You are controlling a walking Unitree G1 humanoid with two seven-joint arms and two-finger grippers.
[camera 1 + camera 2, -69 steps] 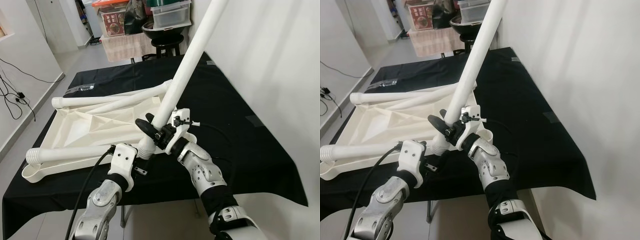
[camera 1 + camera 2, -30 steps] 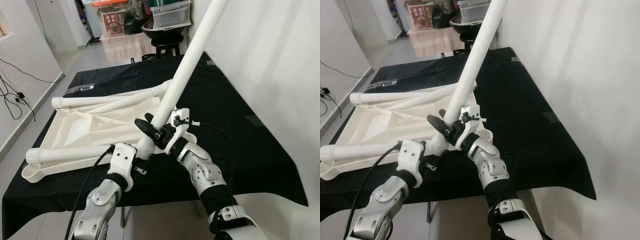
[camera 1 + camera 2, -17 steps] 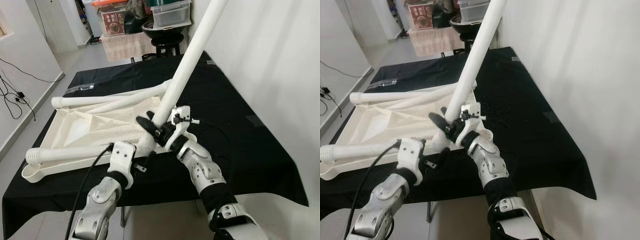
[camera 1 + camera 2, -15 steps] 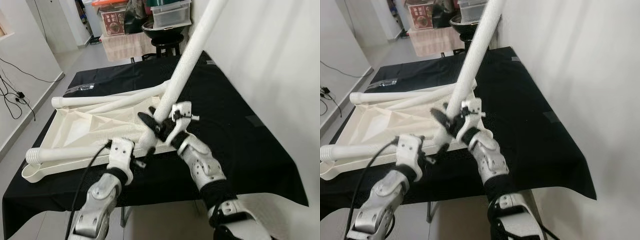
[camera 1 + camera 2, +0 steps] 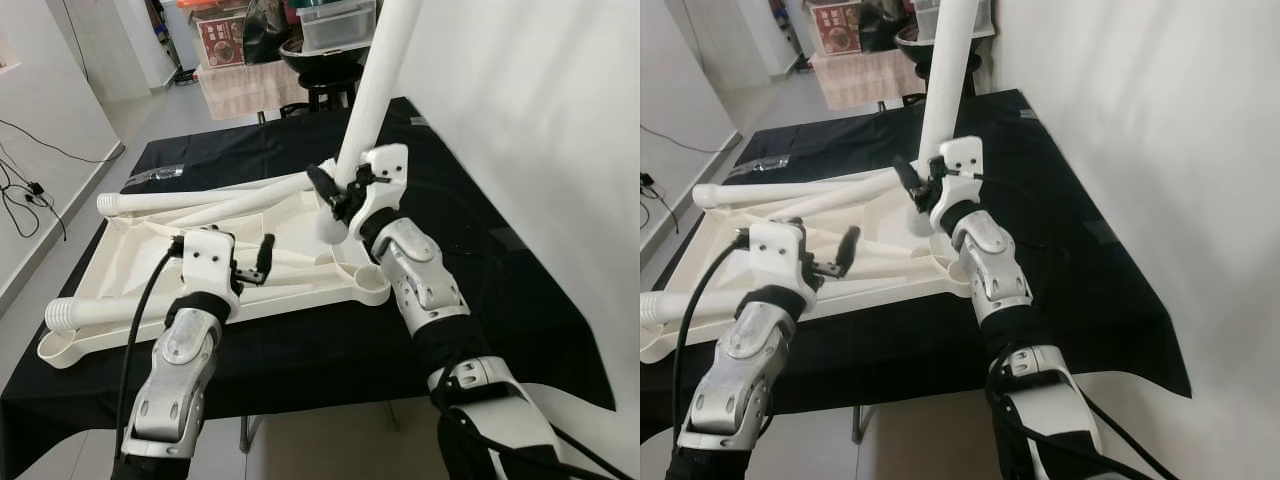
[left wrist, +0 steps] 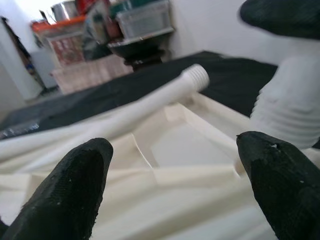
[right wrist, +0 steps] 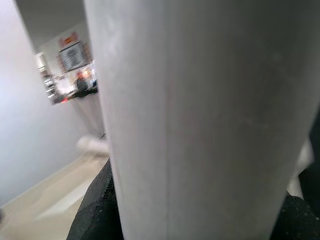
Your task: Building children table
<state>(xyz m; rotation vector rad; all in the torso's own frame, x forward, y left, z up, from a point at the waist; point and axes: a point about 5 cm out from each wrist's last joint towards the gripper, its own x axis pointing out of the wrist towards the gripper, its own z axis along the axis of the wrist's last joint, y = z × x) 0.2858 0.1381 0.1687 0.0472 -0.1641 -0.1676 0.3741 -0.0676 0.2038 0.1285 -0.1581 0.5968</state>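
- Left eye view, far left: a white plastic tabletop (image 5: 150, 265) lies upside down on a black cloth (image 5: 470, 260). It is a shallow rectangular tray with a raised rim, moulded ribs inside and rounded corner sockets.
- Loose legs: one smooth white tube with a ridged screw end (image 5: 75, 315) lies along the near edge of the tabletop; two more tubes (image 5: 215, 200) lie across its far side, meeting near the far right corner.
- Left gripper (image 5: 252, 262): hovers just above the near middle of the tabletop, its black fingers (image 6: 80, 187) spread wide with nothing between them. The left wrist view looks between the matte rounded pads over the ribbed inner surface, to a threaded tube end (image 6: 195, 76) beyond.
- Right gripper (image 5: 335, 195): clamped around a fourth white leg (image 5: 370, 90), a long smooth cylinder standing nearly upright, tilted slightly away. Its ridged lower end (image 5: 330, 228) sits at the right side of the tabletop.
- Right wrist view: the grey-white tube wall (image 7: 200, 125) lies close between the dark fingers.
- Right: a plain white wall (image 5: 540, 120) beside the cloth.
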